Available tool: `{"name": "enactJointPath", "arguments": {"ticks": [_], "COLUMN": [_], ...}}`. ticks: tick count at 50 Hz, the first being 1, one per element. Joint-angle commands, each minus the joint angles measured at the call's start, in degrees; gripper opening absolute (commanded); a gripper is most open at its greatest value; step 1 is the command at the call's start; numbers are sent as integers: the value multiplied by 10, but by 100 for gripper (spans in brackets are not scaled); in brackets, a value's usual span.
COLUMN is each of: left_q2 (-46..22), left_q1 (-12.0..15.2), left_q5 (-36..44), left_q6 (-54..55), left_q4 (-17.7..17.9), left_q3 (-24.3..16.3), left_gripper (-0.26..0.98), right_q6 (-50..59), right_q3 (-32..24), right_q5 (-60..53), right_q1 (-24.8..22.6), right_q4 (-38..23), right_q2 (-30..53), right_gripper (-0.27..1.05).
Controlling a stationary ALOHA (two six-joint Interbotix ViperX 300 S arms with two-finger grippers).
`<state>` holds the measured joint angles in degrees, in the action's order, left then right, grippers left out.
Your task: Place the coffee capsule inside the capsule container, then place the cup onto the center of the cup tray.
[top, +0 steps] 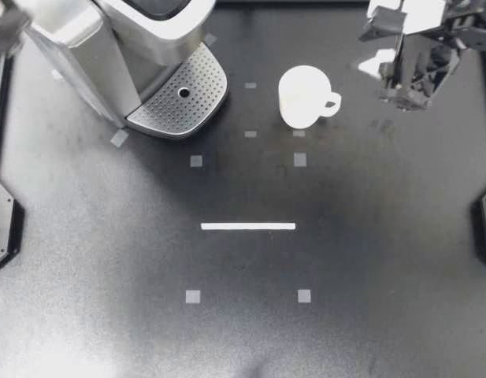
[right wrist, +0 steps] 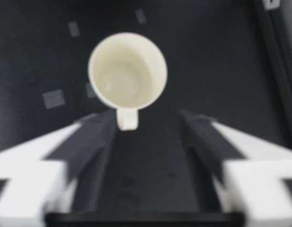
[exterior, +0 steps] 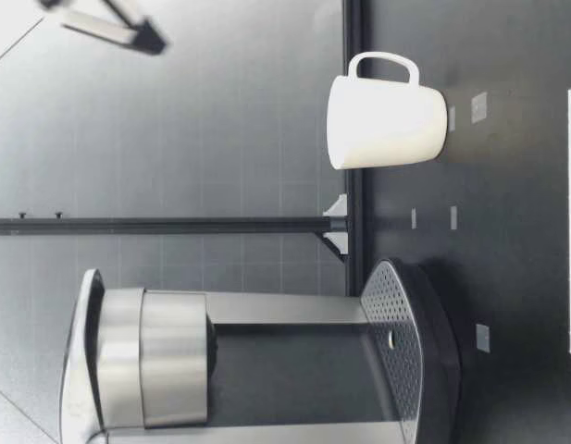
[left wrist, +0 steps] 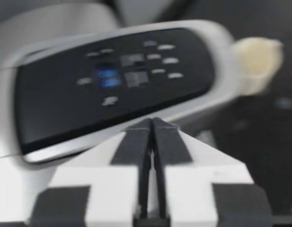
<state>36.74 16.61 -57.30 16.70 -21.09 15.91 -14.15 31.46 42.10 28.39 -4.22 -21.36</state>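
A white cup [top: 304, 96] stands upright on the table right of the coffee machine [top: 109, 47], its handle pointing toward my right gripper [top: 406, 93]. In the right wrist view that gripper [right wrist: 146, 123] is open, and the empty cup [right wrist: 127, 71] lies just ahead of its fingertips, handle nearest. The perforated cup tray [top: 179, 98] at the machine's base is bare. My left gripper [left wrist: 151, 130] is shut with nothing in it, hovering over the machine's lid and its button panel [left wrist: 117, 80]. No coffee capsule shows in any view. The low view shows the cup [exterior: 387, 120] beside the tray [exterior: 401, 351].
Small grey tape squares [top: 196, 161] and a white tape strip [top: 248, 226] mark the dark table. The machine's body fills the back left corner. Only a piece of my left arm [top: 5, 31] shows in the top view's corner.
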Motion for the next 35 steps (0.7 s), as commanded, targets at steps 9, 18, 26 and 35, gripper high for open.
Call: {"name": "enactJointPath", "arguments": {"ticks": [9,18,26,35], "left_q2": [69,78,87,87], "left_q1": [-9,-10,-10,-10], "left_q5": [117,159,161,165], "left_q6": [-19,-22,-22,-22], "left_q4": [71,69,68,68], "left_q3": [57,78,83,88], "left_gripper": [6,6,6,6], "right_q6": [-3,-12,-26,-32], "right_q3": [40,55,54,58], "right_q5": [-66,-104,-118,-124], "right_q1": [11,19,18,19], "right_q4": [3,2,3,8], "right_q2": [49,104,131,143], "right_gripper": [71,71,71,71]}}
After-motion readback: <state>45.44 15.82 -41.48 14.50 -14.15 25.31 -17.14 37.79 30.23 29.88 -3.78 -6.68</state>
